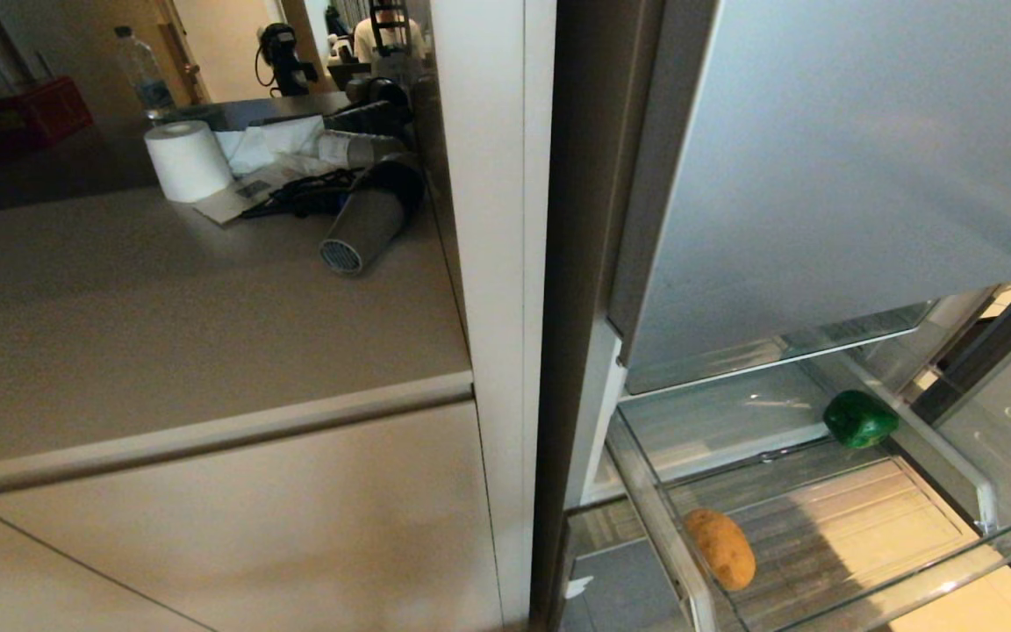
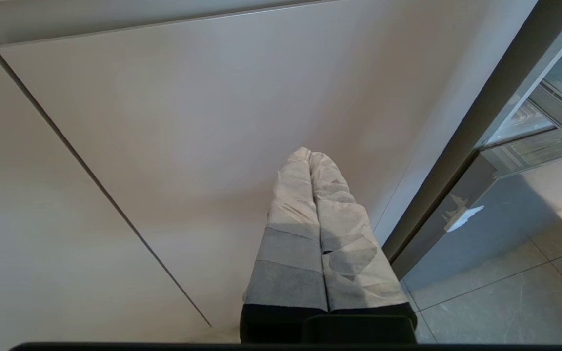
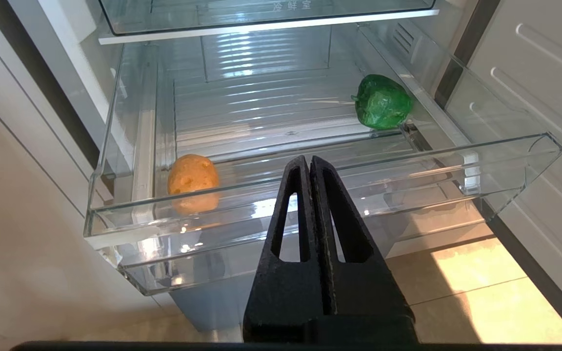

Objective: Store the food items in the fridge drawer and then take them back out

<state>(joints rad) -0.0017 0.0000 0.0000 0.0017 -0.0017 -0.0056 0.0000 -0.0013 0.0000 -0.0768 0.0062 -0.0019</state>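
A tall fridge (image 1: 839, 158) with a smooth silver-blue door fills the right of the head view. Beside it, at left, a matte beige counter (image 1: 163, 316) carries a white paper roll (image 1: 187, 161). At lower right the fridge drawer (image 3: 310, 195) stands pulled out, clear plastic with a ribbed floor; faint writing on the shelf above it is unreadable. Inside, the glossy green bell pepper (image 3: 382, 102) sits toward the back right and the rounded tan potato (image 3: 192, 176) at the front left, well apart. The black right gripper (image 3: 310, 163) hovers before the drawer, jaws together. The cloth-wrapped left gripper (image 2: 309, 157) faces a cabinet door (image 2: 188, 122), jaws together.
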